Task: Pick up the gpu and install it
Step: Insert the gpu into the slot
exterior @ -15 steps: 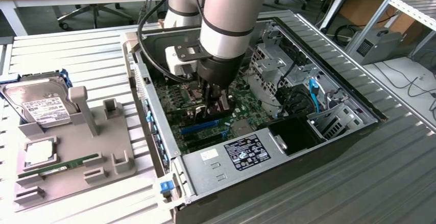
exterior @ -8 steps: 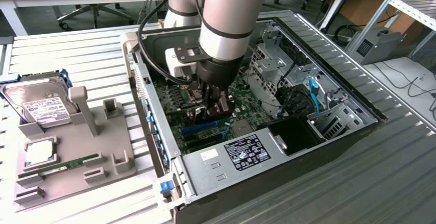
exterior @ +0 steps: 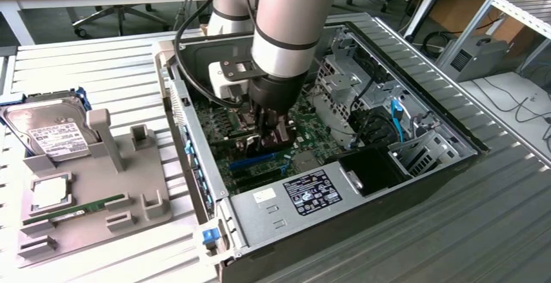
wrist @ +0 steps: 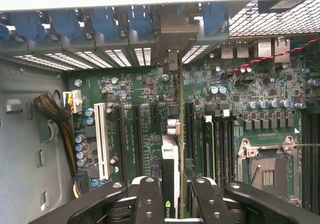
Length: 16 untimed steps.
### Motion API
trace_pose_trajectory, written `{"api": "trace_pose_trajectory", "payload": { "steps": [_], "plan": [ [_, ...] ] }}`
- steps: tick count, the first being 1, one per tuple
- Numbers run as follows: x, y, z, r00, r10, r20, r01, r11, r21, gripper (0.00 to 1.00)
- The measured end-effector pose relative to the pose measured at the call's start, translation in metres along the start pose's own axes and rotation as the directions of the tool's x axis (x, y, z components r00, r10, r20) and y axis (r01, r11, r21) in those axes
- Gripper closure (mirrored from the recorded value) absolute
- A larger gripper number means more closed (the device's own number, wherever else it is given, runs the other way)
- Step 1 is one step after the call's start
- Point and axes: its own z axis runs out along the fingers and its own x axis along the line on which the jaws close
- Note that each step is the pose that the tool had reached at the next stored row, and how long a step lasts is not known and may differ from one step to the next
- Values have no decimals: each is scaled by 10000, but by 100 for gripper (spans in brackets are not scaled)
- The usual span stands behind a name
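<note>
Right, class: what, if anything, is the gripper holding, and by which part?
The gripper holds the gpu edge-on above the motherboard. It grips the card by its upper edge, with one finger pressed against each flat face.

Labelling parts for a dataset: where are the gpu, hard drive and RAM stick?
gpu [wrist: 171, 156], wrist view, pale edge facing camera.
hard drive [exterior: 53, 138], exterior view, white label.
RAM stick [exterior: 76, 209], exterior view, green middle.

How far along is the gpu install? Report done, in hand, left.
Done: the gpu is picked up and inside the open case. In hand: the fingers clamp it on edge over the motherboard slots. Left: it is not released; whether it is seated in a slot cannot be told.
</note>
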Motion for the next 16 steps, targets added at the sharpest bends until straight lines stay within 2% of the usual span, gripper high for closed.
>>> {"api": "trace_pose_trajectory", "payload": {
  "steps": [12, 16],
  "plan": [
    [2, 0, 43, 10000, 0, -4, 0, 10000, -2, 73],
    [4, -1, 90, 10000, 0, -3, 0, 10000, -1, 73]
  ]
}}
